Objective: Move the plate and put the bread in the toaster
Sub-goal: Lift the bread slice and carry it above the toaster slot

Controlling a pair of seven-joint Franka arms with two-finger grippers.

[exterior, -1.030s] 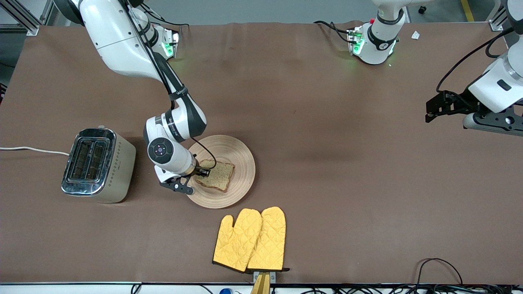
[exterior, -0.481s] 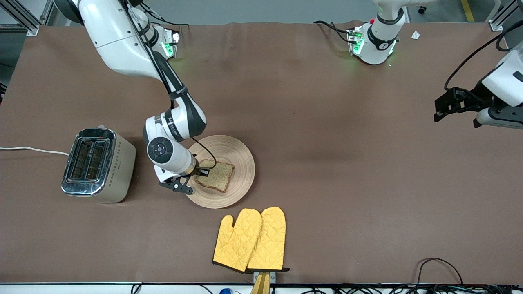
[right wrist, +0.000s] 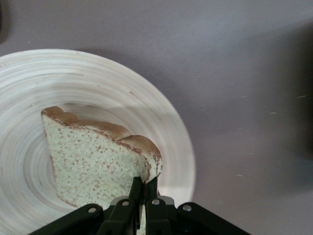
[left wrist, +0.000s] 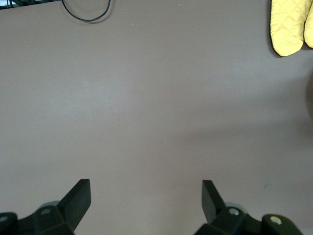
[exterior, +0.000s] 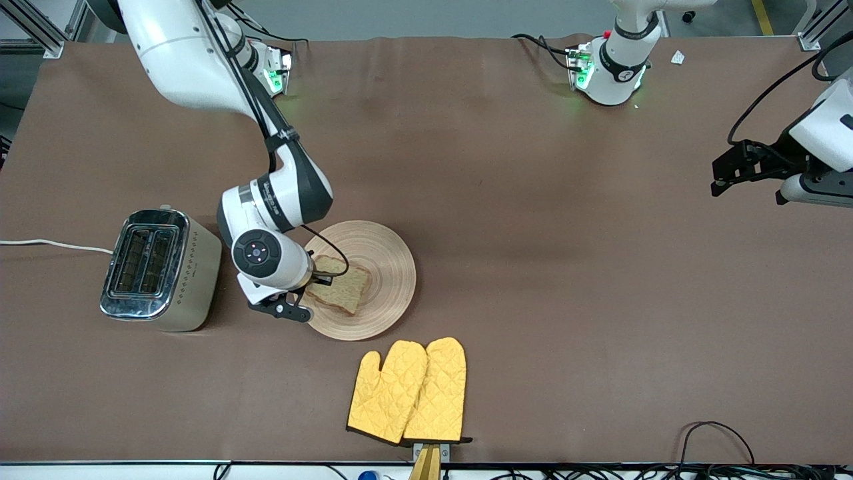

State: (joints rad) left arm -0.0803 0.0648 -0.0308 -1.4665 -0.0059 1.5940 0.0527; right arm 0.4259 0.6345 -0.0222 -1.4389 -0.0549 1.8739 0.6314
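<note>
The tan wooden plate [exterior: 380,267] lies mid-table, beside the toaster [exterior: 160,268] at the right arm's end. My right gripper [exterior: 314,279] is shut on one edge of the bread [exterior: 343,288] and holds the slice tilted, lifted a little over the plate. In the right wrist view the fingers [right wrist: 145,188] pinch the crust edge of the bread [right wrist: 93,161] above the plate [right wrist: 166,122]. My left gripper [exterior: 720,175] is open and empty, up over bare table at the left arm's end; its view shows the open gripper [left wrist: 145,196] over bare mat.
A pair of yellow oven mitts [exterior: 410,390] lies nearer the front camera than the plate. The toaster's white cord [exterior: 53,245] runs off the table's edge. Black cables [exterior: 720,433] lie at the front edge toward the left arm's end.
My right gripper has raised the bread off the plate, tilting it. The left arm has drifted outward toward its end of the table.
</note>
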